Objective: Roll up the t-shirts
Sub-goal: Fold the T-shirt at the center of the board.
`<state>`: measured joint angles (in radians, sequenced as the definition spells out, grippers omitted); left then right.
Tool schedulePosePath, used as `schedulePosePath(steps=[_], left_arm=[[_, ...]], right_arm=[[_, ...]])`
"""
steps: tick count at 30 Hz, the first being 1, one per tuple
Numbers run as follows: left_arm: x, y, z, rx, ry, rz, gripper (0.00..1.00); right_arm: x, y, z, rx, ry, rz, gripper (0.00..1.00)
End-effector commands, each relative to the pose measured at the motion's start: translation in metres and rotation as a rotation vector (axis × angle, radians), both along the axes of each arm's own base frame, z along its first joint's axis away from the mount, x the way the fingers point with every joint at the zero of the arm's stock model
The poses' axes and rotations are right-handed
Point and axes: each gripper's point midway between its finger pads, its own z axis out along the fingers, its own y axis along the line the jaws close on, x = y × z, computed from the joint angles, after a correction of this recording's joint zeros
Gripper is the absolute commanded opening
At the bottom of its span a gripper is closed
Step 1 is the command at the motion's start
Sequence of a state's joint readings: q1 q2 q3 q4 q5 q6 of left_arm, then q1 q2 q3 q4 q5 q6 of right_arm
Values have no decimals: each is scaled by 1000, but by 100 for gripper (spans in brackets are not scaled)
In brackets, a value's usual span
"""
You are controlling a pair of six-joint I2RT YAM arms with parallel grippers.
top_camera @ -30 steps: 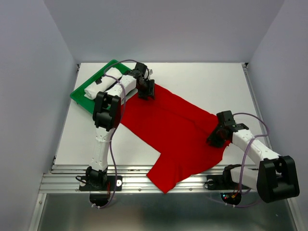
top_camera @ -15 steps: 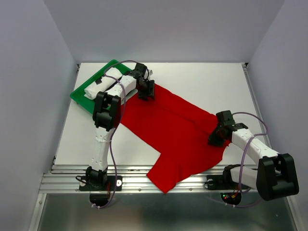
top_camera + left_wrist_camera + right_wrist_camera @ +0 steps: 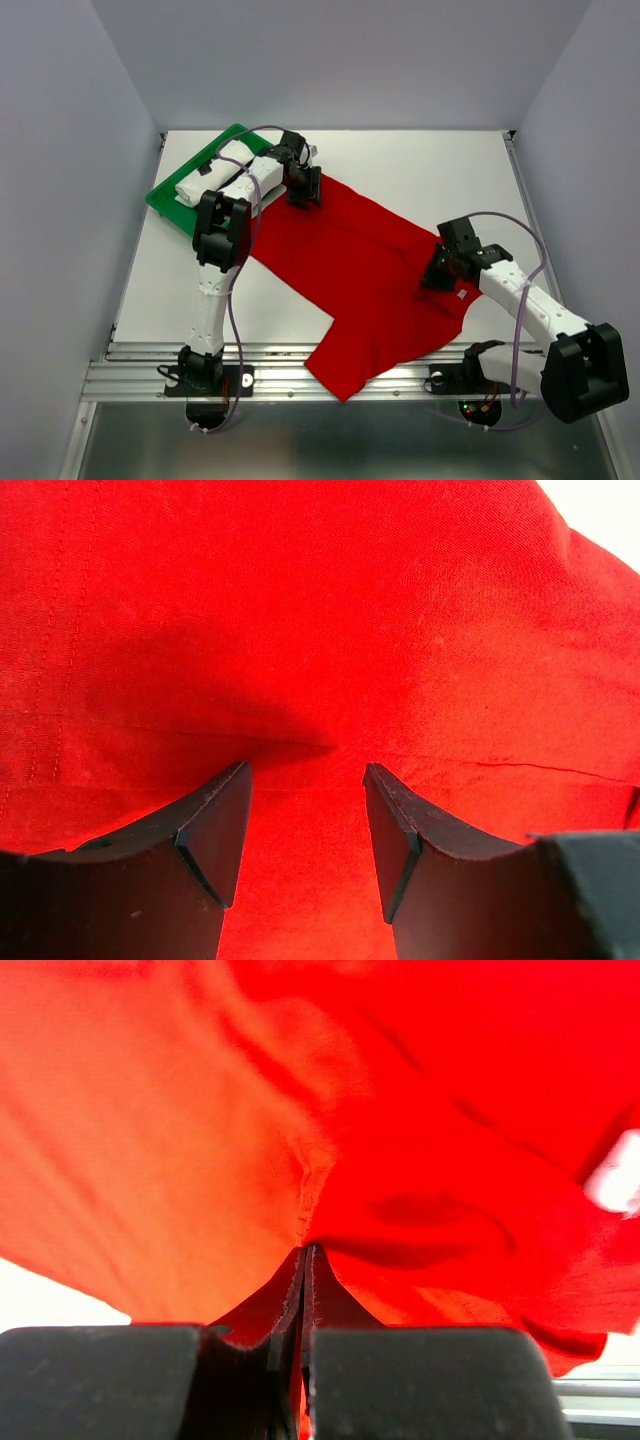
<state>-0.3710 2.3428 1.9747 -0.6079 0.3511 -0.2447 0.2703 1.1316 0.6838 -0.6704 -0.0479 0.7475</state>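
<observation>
The red t-shirt (image 3: 350, 270) lies spread diagonally across the white table, its near end hanging over the front rail. My left gripper (image 3: 303, 190) rests on the shirt's far corner. In the left wrist view it (image 3: 305, 780) is open, the jaws apart with flat red cloth (image 3: 320, 630) under and between them. My right gripper (image 3: 437, 275) is at the shirt's right edge. In the right wrist view it (image 3: 305, 1250) is shut on a pinch of red cloth (image 3: 200, 1140), which bunches up from the jaws. A small white tag (image 3: 462, 293) shows beside it.
A green tray (image 3: 160, 200) holding white rolled cloths (image 3: 205, 178) stands at the far left, just behind my left arm. The metal rail (image 3: 150, 372) runs along the table's near edge. White walls close in the table on three sides.
My right gripper has moved up and to the left over the shirt, pulling the pinched right edge inward. The left arm has not moved.
</observation>
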Motion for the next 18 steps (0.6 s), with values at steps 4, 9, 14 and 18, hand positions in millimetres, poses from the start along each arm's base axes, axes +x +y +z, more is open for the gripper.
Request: schedulePosePath(steps=[4, 9, 14, 18], left_arm=[[2, -5, 1, -17, -8, -11, 59], [2, -4, -1, -15, -3, -14, 59], [0, -5, -1, -20, 2, -19, 59], [1, -5, -3, -18, 2, -21, 60]], right_arm=[[2, 47, 22, 48, -26, 131, 1], [4, 75, 23, 40, -24, 183, 1], [4, 77, 15, 3, 2, 178, 1], [1, 75, 16, 6, 2, 173, 1]])
